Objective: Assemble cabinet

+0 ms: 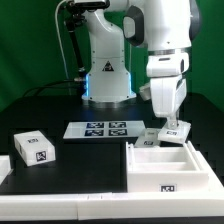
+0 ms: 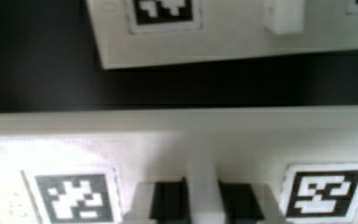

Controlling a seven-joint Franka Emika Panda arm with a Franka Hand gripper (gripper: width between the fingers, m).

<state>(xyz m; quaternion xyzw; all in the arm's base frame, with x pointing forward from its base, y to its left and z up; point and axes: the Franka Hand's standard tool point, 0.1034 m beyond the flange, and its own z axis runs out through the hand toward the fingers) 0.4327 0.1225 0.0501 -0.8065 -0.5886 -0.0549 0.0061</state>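
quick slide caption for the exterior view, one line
Panda gripper over a small tagged white part at the far edge of the cabinet box, tagged block and marker board alongside

Cabinet parts spread over the black table (image 1: pixel 90 165).

The large white thin-walled cabinet box (image 1: pixel 165 172) sits front, at the exterior view's right. The flat white marker board (image 1: pixel 100 129) lies behind it, toward the middle. A small white tagged block (image 1: pixel 33 147) lies well apart at the left, and a second small white tagged block (image 1: pixel 176 129) stands at the box's rear edge.

Matt white plastic cabinet (image 1: pixel 145 180), matt black table (image 1: pixel 90 160), glossy white arm (image 1: pixel 165 30)
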